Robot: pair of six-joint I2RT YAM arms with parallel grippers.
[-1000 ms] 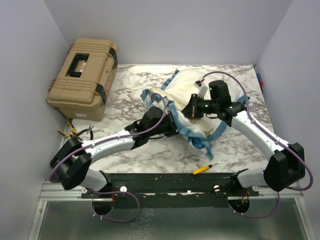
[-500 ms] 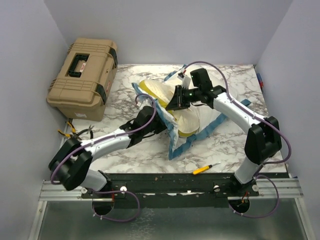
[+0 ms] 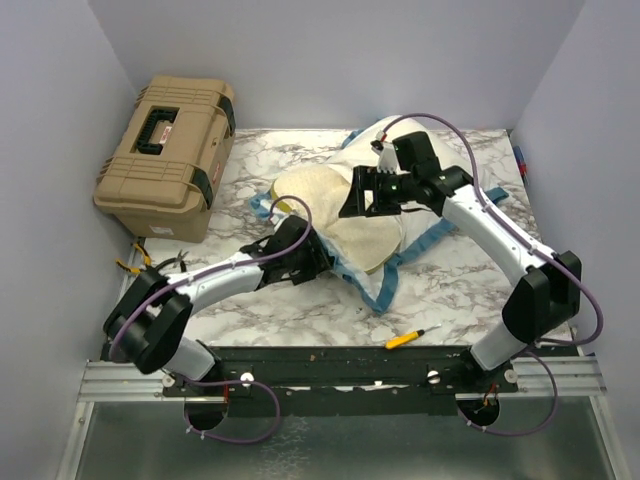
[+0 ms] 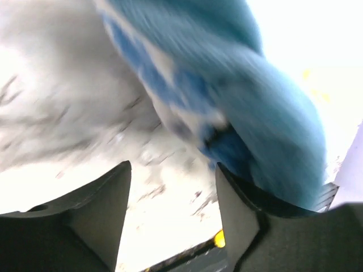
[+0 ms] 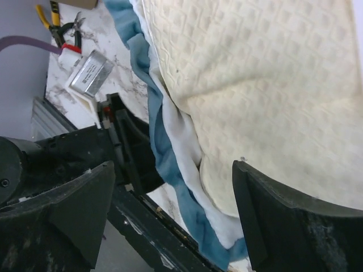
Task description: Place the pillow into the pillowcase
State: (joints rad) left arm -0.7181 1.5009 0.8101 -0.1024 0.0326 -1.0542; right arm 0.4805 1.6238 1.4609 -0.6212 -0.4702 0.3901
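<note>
Both end effectors open, nothing clamped.

Nearest the bases: yellow screwdriver [image 3: 411, 337] on the marble counter [image 3: 300, 310], well apart from the work.

Next out: left end effector [image 4: 173, 192], jaws parted. Blue ruffle of the pillowcase [image 4: 244, 107] draped against its right finger, not pinched between; wrist view blurred.

Beyond that: pillow [image 3: 335, 215], mid-counter, quilted cream face mostly bare. Pillowcase bunched under it and around all its edges. Judged far from inserted.

Farther: right end effector [image 5: 176, 192], spread wide just above the pillow's face, empty.

Far left: tan case [image 3: 165, 150], out of the way.

Risks, as judged:
- Case mouth unheld, so likely to slump shut or fold under the pillow. A fresh pinch could easily take both layers, or ruffle plus pillow.
- Ruffle against the left finger apt to snag and drag the case off on withdrawal.
- Pushing the pillow with no hold on the mouth probably slides the whole bundle across the counter.

Against half a second earlier:
- Both end effectors shut then, open now.
- Bundle propped up then, with a flap hanging toward the bases. Flatter now, more cream showing.
</note>
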